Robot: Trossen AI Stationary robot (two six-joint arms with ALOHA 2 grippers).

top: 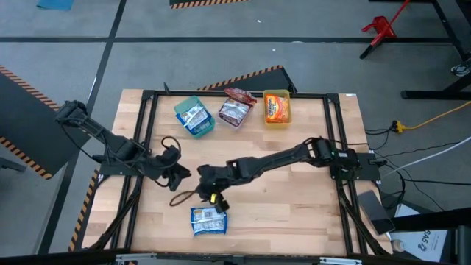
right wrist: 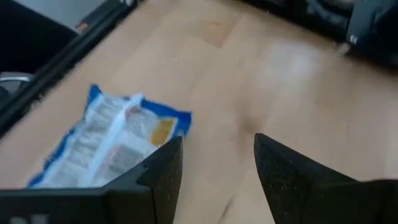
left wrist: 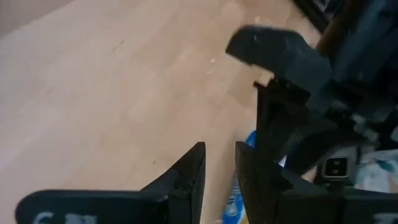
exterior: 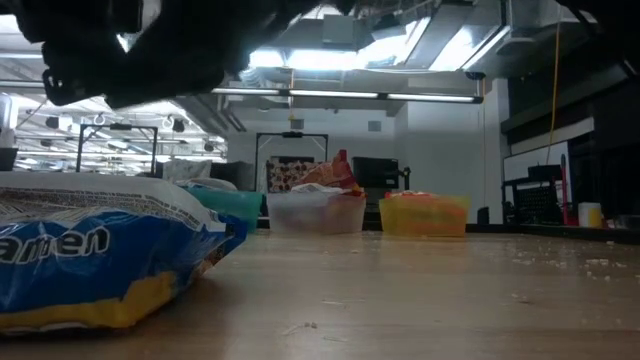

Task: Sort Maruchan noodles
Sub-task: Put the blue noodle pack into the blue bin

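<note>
Noodles: one blue packet lies loose near the counter's front edge, just below the right gripper, jaws parted and empty. Left gripper hovers nearby, jaws narrowly apart, holding nothing.

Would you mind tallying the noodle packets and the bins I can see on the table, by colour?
Blue packets: 2, one in the green bin at, one loose on the table at
Maroon packets: 2, in the clear bin at
Orange packets: 1, in the yellow bin at
Bins: 3
Total: 5 packets visible, 3 bins
</note>
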